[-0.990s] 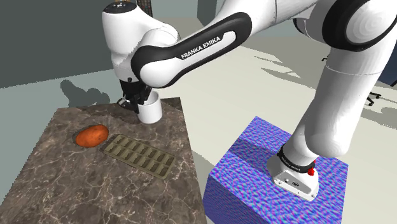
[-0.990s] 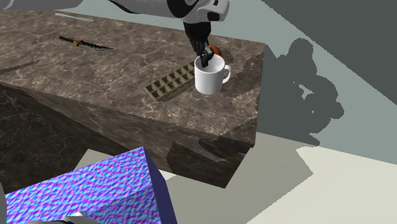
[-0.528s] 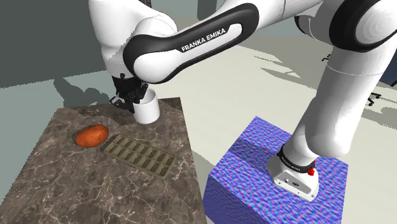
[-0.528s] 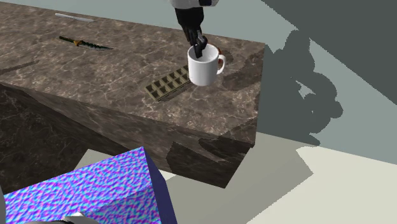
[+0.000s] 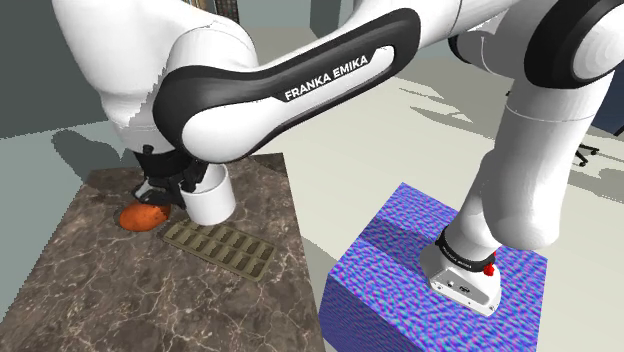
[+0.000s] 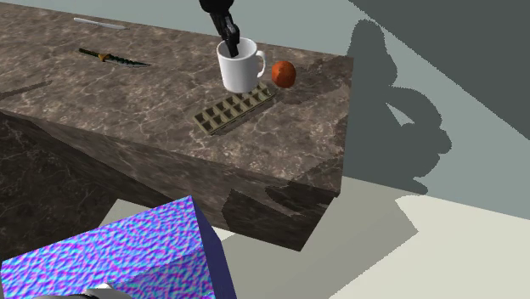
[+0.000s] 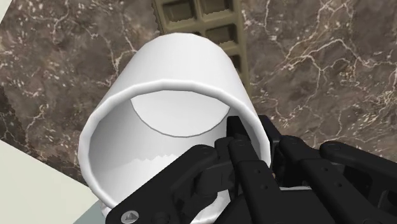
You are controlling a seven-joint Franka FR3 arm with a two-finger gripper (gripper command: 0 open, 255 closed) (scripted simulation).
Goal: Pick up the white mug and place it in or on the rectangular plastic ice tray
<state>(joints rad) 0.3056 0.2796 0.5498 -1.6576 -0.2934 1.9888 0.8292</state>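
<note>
In the shoulder view, the white mug (image 5: 210, 205) has left the far edge of the marble counter (image 5: 100, 290). It now sits at centre left, apparently lifted, above the upper-left end of the ice tray (image 5: 220, 249). The gripper (image 5: 183, 186) carries it, so we judge the transport nearly done and the lowering still ahead. An orange-brown lump (image 5: 138, 216) lies just beside that tray end, partly under the hand. In the second exterior view, the mug is at upper centre, just behind the tray; the lump has come out from behind it, on its right. A knife (image 6: 115, 58) lies well apart at upper left. In the wrist view, the fingers pinch the mug's wall, one inside the rim and one outside, with tray cells beyond. Only the lump crowds the set-down.
</note>
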